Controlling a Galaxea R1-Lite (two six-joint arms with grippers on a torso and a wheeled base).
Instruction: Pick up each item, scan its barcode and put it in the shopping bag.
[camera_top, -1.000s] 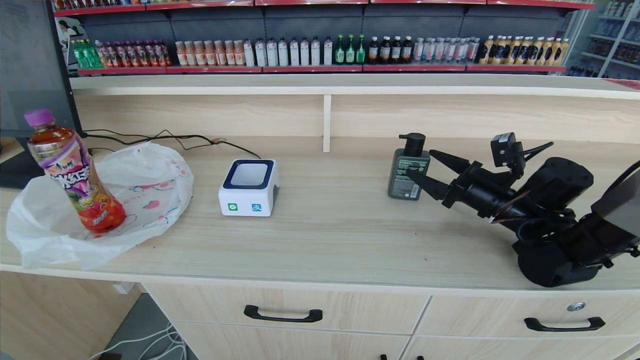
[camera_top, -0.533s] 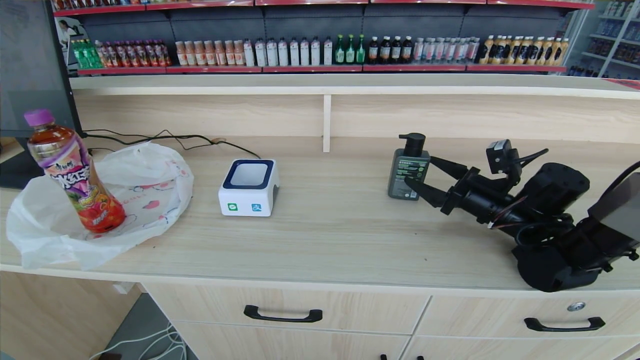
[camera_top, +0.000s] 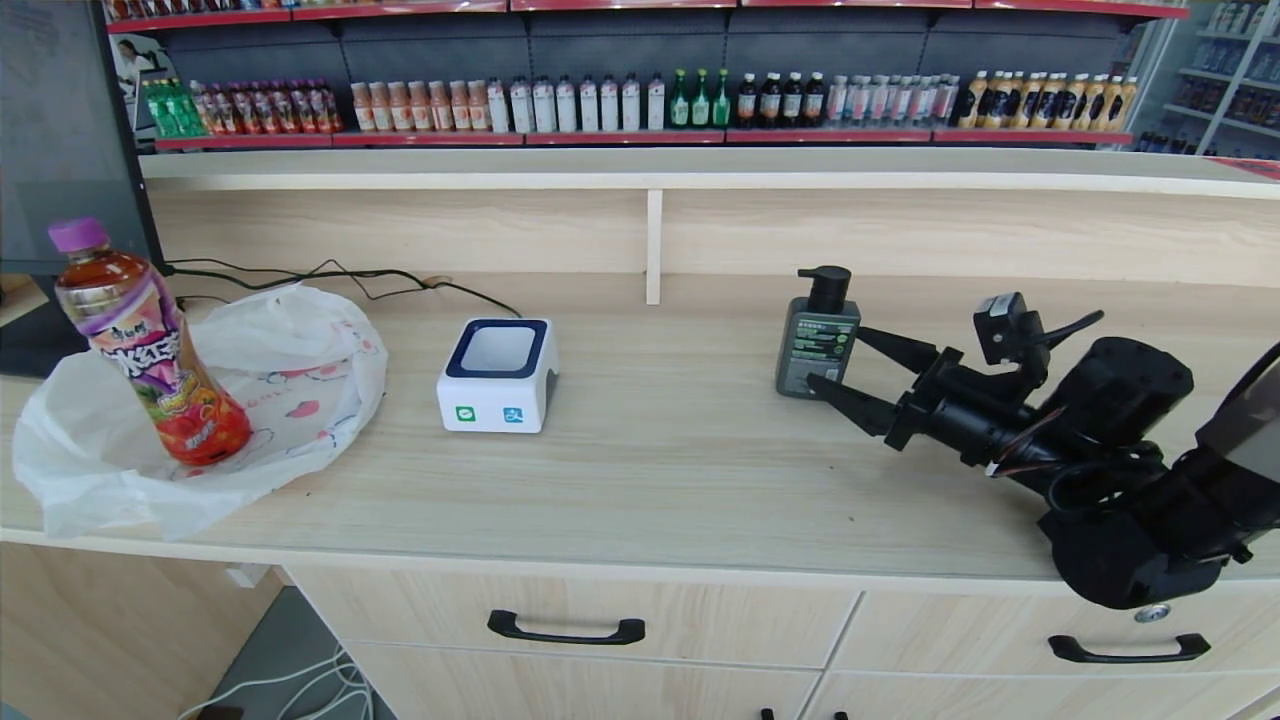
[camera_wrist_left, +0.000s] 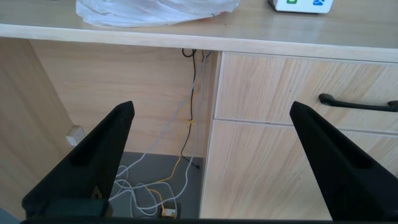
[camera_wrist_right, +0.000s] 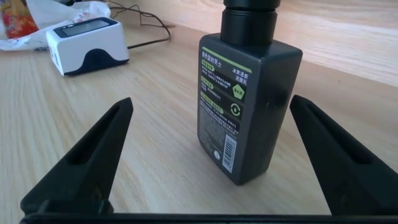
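Note:
A dark green pump bottle (camera_top: 817, 336) with a black pump top stands upright on the wooden counter, right of centre. In the right wrist view the pump bottle (camera_wrist_right: 247, 106) shows its label and barcode. My right gripper (camera_top: 845, 365) is open just to the bottle's right, fingertips level with its lower half, one on each side, not touching. A white scanner box (camera_top: 497, 375) with a dark-rimmed window sits mid-counter. The white shopping bag (camera_top: 290, 370) lies at the left with a purple-capped drink bottle (camera_top: 150, 350) standing on it. My left gripper (camera_wrist_left: 214, 155) is open below the counter's front edge.
A black cable (camera_top: 330, 275) runs along the back of the counter behind the bag. A raised back ledge (camera_top: 650, 180) bounds the counter. Drawers with black handles (camera_top: 566, 629) sit under the front edge. Bare counter lies between scanner and pump bottle.
My right gripper has come lower and a little nearer the pump bottle, its fingertips now beside the bottle's lower half. Nothing else has moved.

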